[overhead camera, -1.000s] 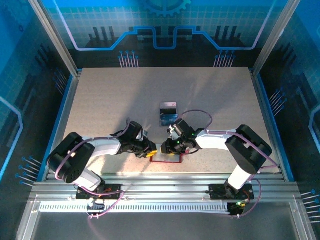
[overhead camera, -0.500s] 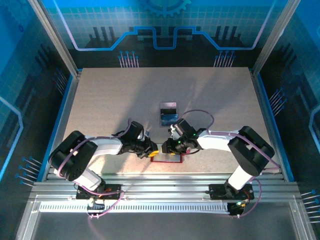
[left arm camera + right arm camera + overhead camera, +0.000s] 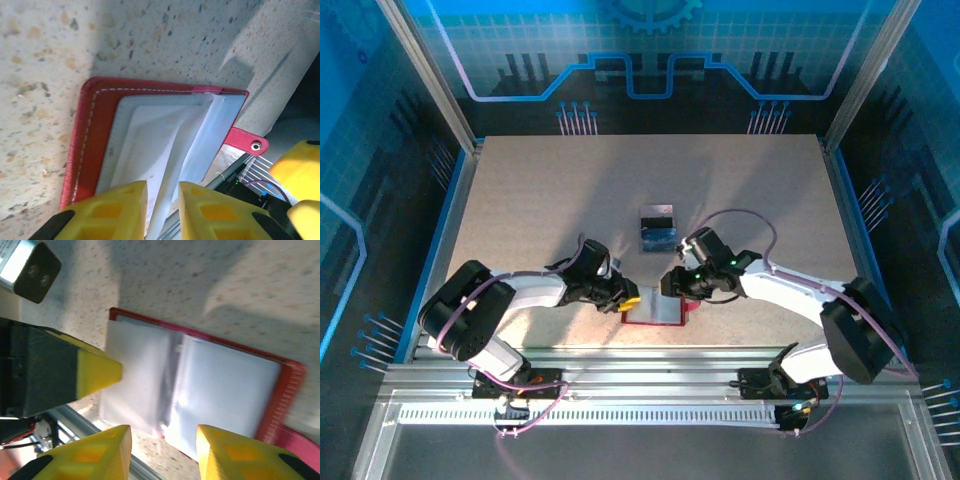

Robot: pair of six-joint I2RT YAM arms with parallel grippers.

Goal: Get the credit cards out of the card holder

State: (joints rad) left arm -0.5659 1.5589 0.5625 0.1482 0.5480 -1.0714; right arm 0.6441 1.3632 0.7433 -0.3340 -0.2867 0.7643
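The red card holder [image 3: 655, 312] lies open near the table's front edge, its pale grey pockets facing up. My left gripper [image 3: 630, 297] is at its left side. In the left wrist view the yellow fingers [image 3: 162, 212] stand slightly apart around a thin grey pocket leaf [image 3: 175, 165], with slim gaps on both sides. My right gripper [image 3: 670, 287] hovers over the holder's far edge, open and holding nothing [image 3: 162, 450]. Below it the holder's pockets [image 3: 225, 385] look blank. Two credit cards, one black [image 3: 657, 214] and one blue [image 3: 658, 238], lie on the table behind the holder.
The metal rail [image 3: 640, 355] of the table's front edge runs right below the holder. The holder's red tab [image 3: 247, 142] sticks out to the right. Bare speckled tabletop [image 3: 540, 200] stretches behind and to both sides.
My right gripper has drawn back off the holder toward the right and its elbow has swung outward. The holder's grey inside now shows more. The left gripper has stayed in place.
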